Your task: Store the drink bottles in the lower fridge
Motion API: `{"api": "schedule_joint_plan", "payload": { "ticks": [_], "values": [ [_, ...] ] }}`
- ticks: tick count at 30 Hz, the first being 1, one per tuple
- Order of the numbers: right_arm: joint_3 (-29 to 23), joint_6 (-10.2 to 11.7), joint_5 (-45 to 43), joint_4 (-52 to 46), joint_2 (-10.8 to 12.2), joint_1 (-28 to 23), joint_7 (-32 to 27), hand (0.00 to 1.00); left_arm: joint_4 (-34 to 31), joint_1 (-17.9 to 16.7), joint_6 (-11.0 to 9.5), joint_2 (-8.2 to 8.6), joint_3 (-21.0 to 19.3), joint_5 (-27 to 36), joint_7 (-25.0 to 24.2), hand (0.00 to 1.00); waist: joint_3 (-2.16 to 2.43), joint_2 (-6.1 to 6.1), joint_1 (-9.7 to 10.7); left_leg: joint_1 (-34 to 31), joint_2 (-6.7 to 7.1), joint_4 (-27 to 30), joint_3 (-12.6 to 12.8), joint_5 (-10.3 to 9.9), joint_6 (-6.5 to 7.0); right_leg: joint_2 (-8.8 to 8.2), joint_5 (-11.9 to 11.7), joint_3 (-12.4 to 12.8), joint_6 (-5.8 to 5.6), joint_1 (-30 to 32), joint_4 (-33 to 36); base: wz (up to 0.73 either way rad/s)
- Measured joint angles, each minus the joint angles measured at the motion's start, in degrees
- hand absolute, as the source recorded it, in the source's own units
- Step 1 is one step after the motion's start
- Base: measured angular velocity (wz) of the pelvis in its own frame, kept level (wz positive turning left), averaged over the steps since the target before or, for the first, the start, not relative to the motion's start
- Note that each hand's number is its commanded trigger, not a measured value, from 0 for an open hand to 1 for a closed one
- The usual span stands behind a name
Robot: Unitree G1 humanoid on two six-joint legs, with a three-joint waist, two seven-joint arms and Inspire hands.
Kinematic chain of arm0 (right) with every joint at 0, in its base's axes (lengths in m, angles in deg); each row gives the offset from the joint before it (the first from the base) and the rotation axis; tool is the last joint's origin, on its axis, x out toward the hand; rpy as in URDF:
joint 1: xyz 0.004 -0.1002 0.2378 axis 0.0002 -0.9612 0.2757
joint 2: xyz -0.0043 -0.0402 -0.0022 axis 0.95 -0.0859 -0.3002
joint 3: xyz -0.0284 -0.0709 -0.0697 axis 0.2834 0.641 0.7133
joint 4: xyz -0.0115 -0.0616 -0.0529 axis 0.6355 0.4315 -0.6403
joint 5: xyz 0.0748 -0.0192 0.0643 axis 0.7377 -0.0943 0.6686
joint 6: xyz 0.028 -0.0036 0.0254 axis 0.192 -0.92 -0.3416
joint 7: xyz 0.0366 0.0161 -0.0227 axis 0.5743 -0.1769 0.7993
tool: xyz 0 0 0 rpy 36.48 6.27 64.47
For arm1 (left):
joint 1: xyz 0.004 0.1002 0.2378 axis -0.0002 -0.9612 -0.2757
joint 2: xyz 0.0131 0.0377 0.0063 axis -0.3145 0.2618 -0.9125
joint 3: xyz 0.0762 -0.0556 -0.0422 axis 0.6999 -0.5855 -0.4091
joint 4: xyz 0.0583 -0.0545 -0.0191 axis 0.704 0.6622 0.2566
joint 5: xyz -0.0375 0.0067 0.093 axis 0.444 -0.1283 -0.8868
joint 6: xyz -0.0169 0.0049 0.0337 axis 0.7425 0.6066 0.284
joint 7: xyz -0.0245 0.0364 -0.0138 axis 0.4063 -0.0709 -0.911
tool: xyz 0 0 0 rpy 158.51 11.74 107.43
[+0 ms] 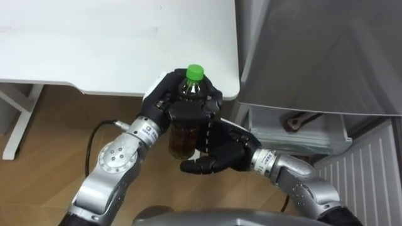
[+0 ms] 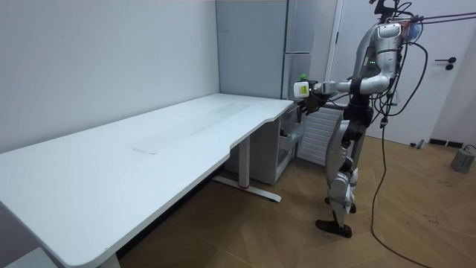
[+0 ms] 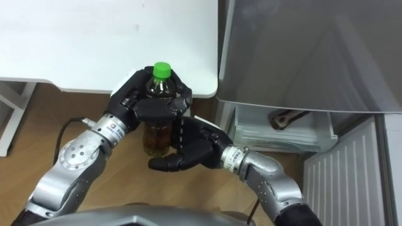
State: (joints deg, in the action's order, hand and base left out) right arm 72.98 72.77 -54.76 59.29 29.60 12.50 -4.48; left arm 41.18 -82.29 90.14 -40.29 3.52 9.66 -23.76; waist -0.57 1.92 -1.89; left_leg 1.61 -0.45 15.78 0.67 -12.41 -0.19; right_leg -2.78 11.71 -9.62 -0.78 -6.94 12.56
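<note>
A clear bottle [image 1: 182,137] of dark drink with a green cap stands upright in the air in front of me, just off the white table's corner. My left hand [image 1: 158,102] is shut round its upper half, fingers wrapped across the front. My right hand [image 1: 221,152] reaches open toward the lower half from the right, its fingers stretched out near the base. The lower fridge compartment [image 1: 300,137] stands open to the right of the bottle, showing white drawers. In the room view I stand to the right of the table's end and the fridge, holding the bottle [image 2: 302,87] out at chest height.
The white table [image 1: 113,44] fills the upper left, its corner close behind the bottle. The grey upper fridge door [image 1: 320,56] is shut. The lower door [image 1: 370,166], ribbed white inside, hangs open at the right. A brown object [image 1: 294,121] lies in a drawer. Wooden floor lies below.
</note>
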Motion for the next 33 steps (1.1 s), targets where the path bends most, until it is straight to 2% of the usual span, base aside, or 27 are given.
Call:
{"api": "schedule_joint_plan", "payload": {
  "ticks": [1, 5, 9, 17, 27, 29, 30, 31, 32, 33],
  "values": [
    [0.0, 0.0, 0.0, 0.2, 0.0, 0.0, 0.2, 1.00, 0.0, 0.0, 0.0, -0.10, 0.1, 0.0, 0.0, 1.00, 0.01, 0.00, 0.0, 0.0, 0.00, 0.0, 0.0, 0.0, 0.00, 0.00, 0.0, 0.0, 0.00, 0.0, 0.0, 0.00],
    [0.0, 0.1, 0.0, 0.6, 0.0, 0.0, 0.1, 1.00, -0.2, 0.0, 0.0, -0.54, 0.6, 0.0, 0.0, 1.00, 0.01, 0.01, 0.0, 0.0, 0.01, 0.0, 0.0, 0.0, 0.00, 0.00, 0.0, 0.0, 0.00, 0.0, 0.0, 0.00],
    [-0.3, 0.6, 0.0, 1.3, -0.1, 0.1, -3.0, 1.00, -2.4, -0.7, 0.0, -0.87, 1.7, 0.2, -0.8, 1.00, 0.02, 0.03, 0.0, 0.0, 0.01, 0.0, 0.0, 0.0, 0.00, -0.01, 0.0, 0.0, 0.00, 0.2, 0.0, 0.00],
    [-0.1, 1.8, 0.1, 1.3, -0.6, 0.1, -3.4, 1.00, -3.4, -0.8, 0.0, -0.87, 2.3, 2.5, -1.0, 1.00, 0.03, 0.11, -0.1, 0.1, 0.01, -0.1, 0.0, 0.0, 0.00, 0.00, 0.0, 0.0, 0.00, 0.2, 0.0, 0.00],
    [-0.1, 1.8, 0.1, 1.3, -0.6, 0.1, -3.4, 1.00, -3.4, -0.8, 0.0, -0.86, 2.4, 3.5, -1.1, 1.00, 0.13, 0.36, -0.1, 0.1, 0.00, 0.0, 0.0, 0.0, 0.00, 0.01, 0.0, 0.0, 0.00, 0.2, 0.0, 0.00],
    [-0.1, 1.8, 0.1, 1.3, -0.6, 0.1, -3.4, 1.00, -3.4, -0.8, 0.0, -0.85, 2.4, 3.5, -1.1, 0.82, 0.13, 0.36, -0.1, 0.0, 0.00, -0.1, 0.0, 0.0, 0.00, 0.01, 0.0, 0.0, 0.00, 0.2, 0.0, 0.00],
    [0.0, 1.8, 0.1, 1.3, -0.6, 0.1, -3.4, 1.00, -3.4, -0.8, 0.0, -0.85, 2.4, 3.5, -1.1, 0.51, 0.13, 0.36, -0.1, 0.0, 0.00, -0.1, 0.0, 0.0, 0.00, 0.01, 0.0, 0.0, 0.00, 0.2, 0.0, 0.00],
    [0.0, 1.8, 0.1, 1.3, -0.6, 0.1, -3.4, 1.00, -3.4, -0.8, 0.1, -0.85, 2.4, 3.5, -1.1, 0.11, 0.13, 0.36, -0.1, 0.0, 0.01, -0.1, 0.0, 0.0, 0.00, 0.01, 0.0, 0.0, 0.00, 0.2, 0.0, 0.00],
    [0.0, 1.8, 0.1, 1.3, -0.6, 0.1, -3.4, 1.00, -3.4, -0.8, 0.0, -0.85, 2.4, 3.5, -1.1, 0.00, 0.13, 0.37, -0.1, 0.0, 0.01, -0.1, 0.0, 0.0, 0.00, 0.01, 0.0, 0.0, 0.00, 0.2, 0.0, 0.00],
    [0.0, 1.8, 0.1, 1.3, -0.6, 0.1, -3.4, 1.00, -3.4, -0.8, 0.0, -0.86, 2.4, 3.5, -1.1, 0.00, 0.12, 0.37, -0.1, 0.0, 0.01, -0.1, 0.0, 0.0, 0.00, 0.01, 0.0, 0.0, 0.00, 0.2, 0.0, 0.00]
  ]
}}
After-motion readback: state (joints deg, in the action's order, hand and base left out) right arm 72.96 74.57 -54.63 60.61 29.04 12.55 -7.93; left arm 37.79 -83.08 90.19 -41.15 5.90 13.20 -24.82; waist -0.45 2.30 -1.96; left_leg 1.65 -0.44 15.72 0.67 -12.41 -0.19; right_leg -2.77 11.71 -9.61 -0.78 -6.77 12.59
